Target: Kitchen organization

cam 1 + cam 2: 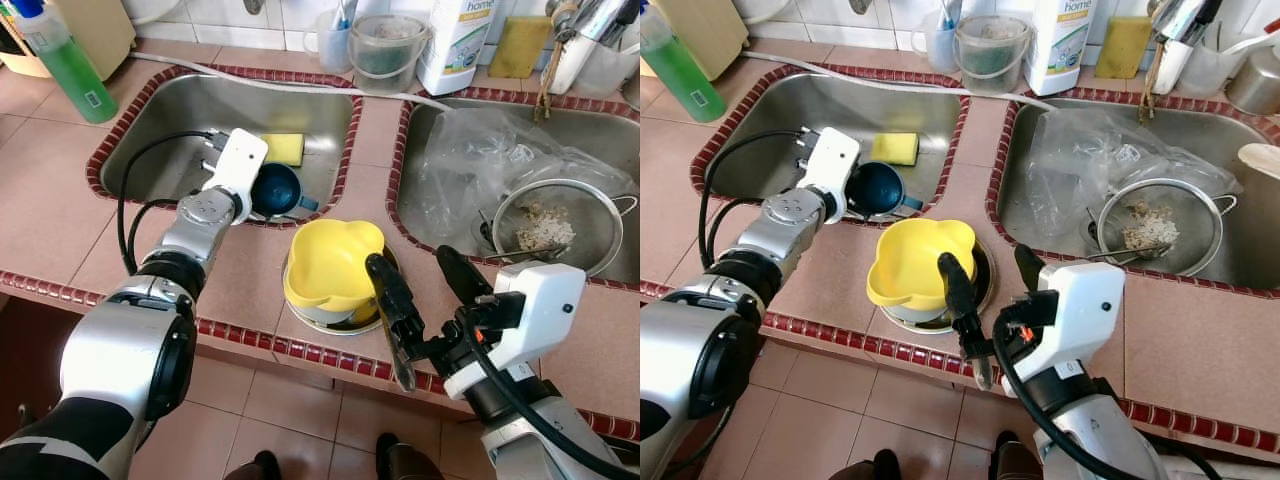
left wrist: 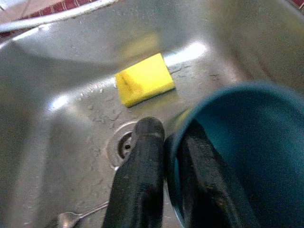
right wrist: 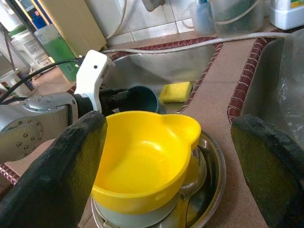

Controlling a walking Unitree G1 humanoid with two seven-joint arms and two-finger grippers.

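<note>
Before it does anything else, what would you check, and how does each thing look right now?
1. Left tool holding the blue cup: ok, its fingers pinch the cup's rim, one inside and one outside.
2. Cup over the left sink: ok.
3. Room in that sink: ok, though a yellow sponge lies near the drain.
4. Right tool free: ok, open and holding nothing.
5. Yellow bowl steady: cannot tell; it sits tilted on dishes stacked on a metal plate.
</note>
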